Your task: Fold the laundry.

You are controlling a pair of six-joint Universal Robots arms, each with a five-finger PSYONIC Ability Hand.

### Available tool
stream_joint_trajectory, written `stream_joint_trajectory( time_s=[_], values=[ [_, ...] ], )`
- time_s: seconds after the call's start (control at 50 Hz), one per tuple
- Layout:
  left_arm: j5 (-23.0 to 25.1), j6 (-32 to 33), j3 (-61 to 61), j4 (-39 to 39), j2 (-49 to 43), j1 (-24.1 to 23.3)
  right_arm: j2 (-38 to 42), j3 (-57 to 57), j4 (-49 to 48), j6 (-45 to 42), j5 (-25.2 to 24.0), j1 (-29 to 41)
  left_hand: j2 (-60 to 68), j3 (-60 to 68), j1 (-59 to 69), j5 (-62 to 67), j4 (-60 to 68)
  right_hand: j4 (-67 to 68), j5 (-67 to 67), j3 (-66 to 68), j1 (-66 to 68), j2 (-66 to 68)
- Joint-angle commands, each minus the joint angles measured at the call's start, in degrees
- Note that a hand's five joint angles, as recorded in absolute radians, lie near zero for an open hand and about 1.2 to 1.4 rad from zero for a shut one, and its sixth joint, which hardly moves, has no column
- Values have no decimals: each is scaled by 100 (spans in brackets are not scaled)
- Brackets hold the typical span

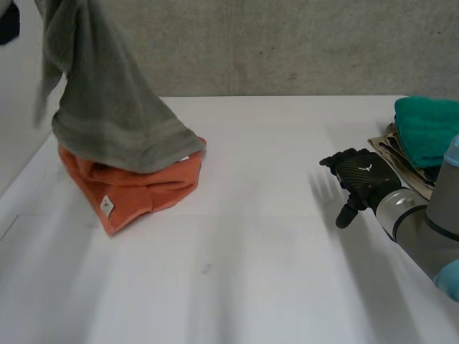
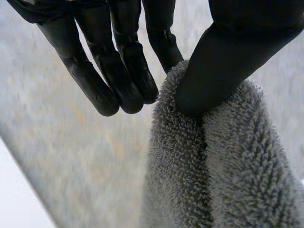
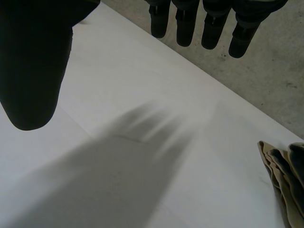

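- The left hand [image 2: 126,57] has its thumb and fingers [image 2: 164,47] clenched on a gathered edge of the grey terry towel [image 1: 107,107]. The towel hangs from that pinch at the bench's ten o'clock, and its lower hem is draped over the cloth below
- Under that hem lies the crumpled orange towel with a small white label [image 1: 136,190], touching the grey one, on the white bench [image 1: 251,251]
- The step in hand, as I judge it, is getting the grey towel clear and spread out. To do it well, lift until the hem leaves the orange towel, carry it toward the bare middle at six o'clock, and find a second corner so it lies flat rather than bunched
- The right hand [image 1: 362,179] hovers at three o'clock with its fingers [image 3: 213,23] released and straight, holding nothing. It looks free to take the dangling corner
- At two o'clock a teal folded towel [image 1: 429,129] sits on beige folded cloths [image 1: 393,147], just beyond the right hand. Keep the spread clear of that stack
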Motion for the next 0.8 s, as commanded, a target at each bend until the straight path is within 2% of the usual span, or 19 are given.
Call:
stream_joint_trajectory(
  time_s=[0.02,0.2,0.52,0.8],
  values=[
    [-251,-228,399,268,430,-210,-33,25,6,1,6,-84,1154,1205,1543,1381,1157,-233,-272,-201,-263,-193],
    [-330,-316,673,548,422,-8,11,34,6,1,-3,-111,1154,1205,1543,1381,1157,-233,-272,-201,-263,-193],
    [-840,-342,1129,1461,-1633,1178,134,43,-29,-8,6,-84,1154,1205,1543,1381,1157,-233,-272,-201,-263,-193],
    [-1209,-325,1508,2148,-2742,1547,319,7,-56,-184,6,-93,1154,1205,1543,1381,1157,-233,-272,-201,-263,-193]
  ],
)
